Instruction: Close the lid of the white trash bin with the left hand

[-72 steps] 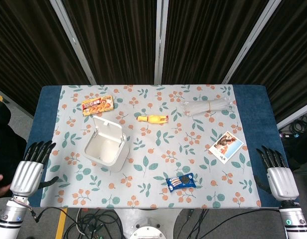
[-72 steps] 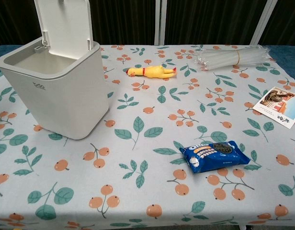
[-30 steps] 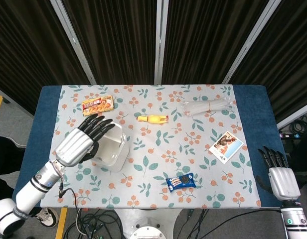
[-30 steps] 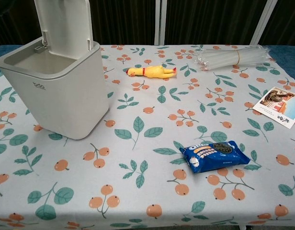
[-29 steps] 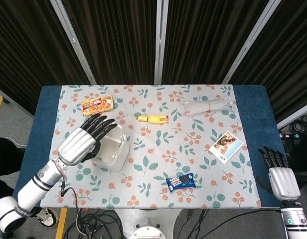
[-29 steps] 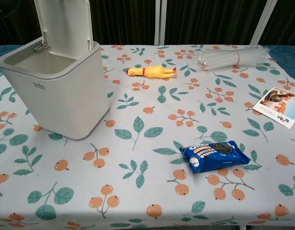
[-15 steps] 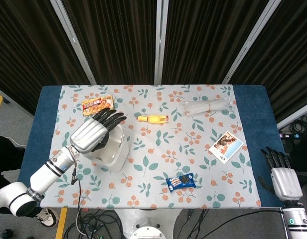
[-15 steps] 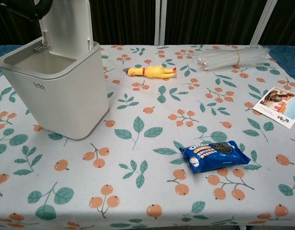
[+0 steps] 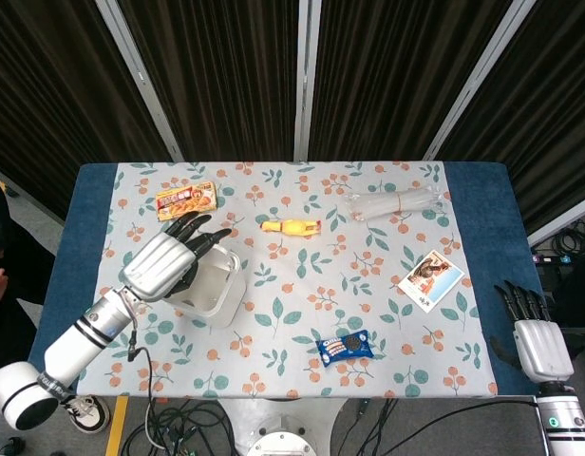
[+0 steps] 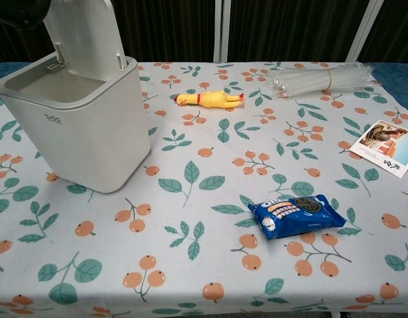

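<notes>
Right hand (image 9: 541,344): silver-backed with black fingers, at the near right corner beyond the table edge; fingers straight and slightly apart, holding nothing.

Blue packet of sandwich biscuits (image 10: 299,214): flat on the floral tablecloth (image 10: 210,265), near centre-right.

Left hand (image 9: 167,258): silver-backed with black fingers, over the near-left part of the table, above the bin; fingers extended and fanned toward the far side, reaching over the raised lid. Whether they touch the lid cannot be told. Nothing is grasped. Only a dark patch at the upper left corner of the chest view.

White plastic trash bin (image 10: 71,122): standing on the left of the table, mouth open; its hinged white lid (image 10: 85,36) raised at the far rim, tilted a little toward the opening.

Printed photo card (image 10: 385,146): flat near the right edge.

Yellow rubber chicken toy (image 10: 208,98): lying on its side, mid-table, beyond the bin to its right.

Bundle of clear plastic straws in wrap (image 10: 323,78): lying at far right.

Orange and red snack packet (image 9: 185,199): flat at far left, just beyond the left hand's fingertips.
</notes>
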